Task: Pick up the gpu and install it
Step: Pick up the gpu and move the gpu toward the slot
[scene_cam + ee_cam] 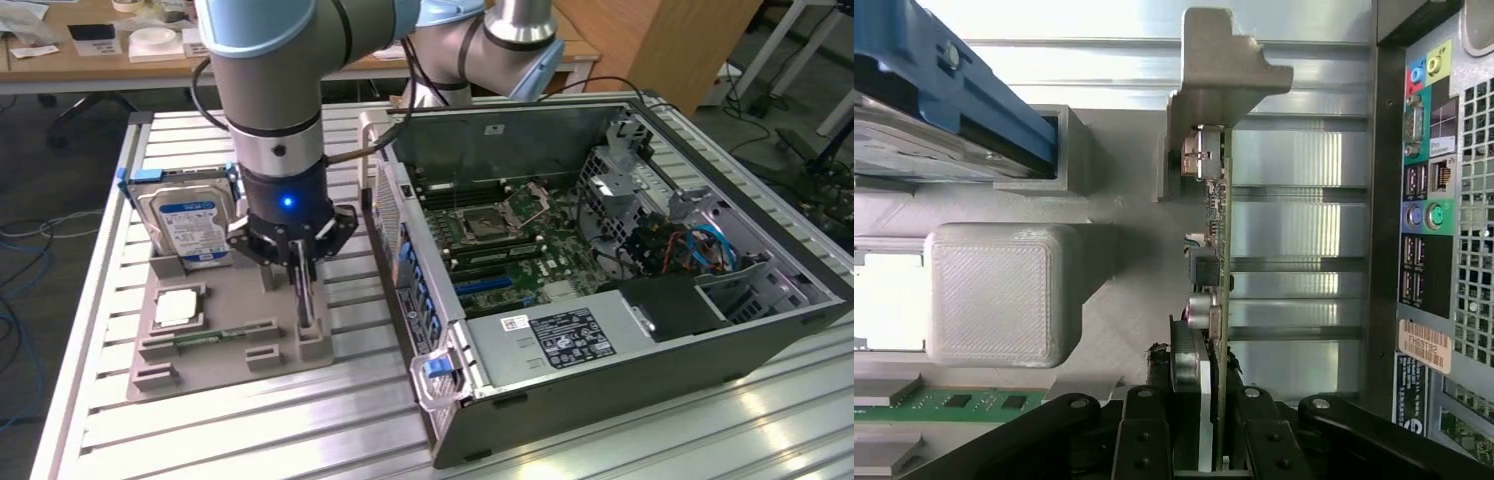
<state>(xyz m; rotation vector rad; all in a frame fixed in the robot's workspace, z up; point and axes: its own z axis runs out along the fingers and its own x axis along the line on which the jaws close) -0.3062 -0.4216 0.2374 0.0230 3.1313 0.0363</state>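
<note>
Clearly, the work is at its pick-up stage, with the install not yet done. The open computer case (627, 400) lies on its side at the exterior view's right. Its motherboard (501, 235) is exposed, and no card stands in the blue expansion slots (487, 285). The case rests on a ribbed aluminium table (267, 430), and the arm (267, 90) comes down over the table's other half. There a grey printed holder tray (220, 365) carries the loose parts. A blue-labelled hard drive (187, 225) stands upright at the tray's far end. Beside the hard drive the gripper (302, 272) points straight down onto the gpu (306, 300). The gpu stands on edge, with its lower end at a grey slot block (310, 345) of the tray. I cannot tell whether it has lifted clear of that block. In the wrist view the jaws are drawn in narrow on the card, one finger against each face, so it looks gripped. The card's silvery end bracket (1226, 70) is at its far end. A square processor (178, 308) and a slim green memory stick (214, 336) lie untouched on the tray. By my reading the grasp is made, while lifting the card, carrying it across and seating it all remain.
</note>
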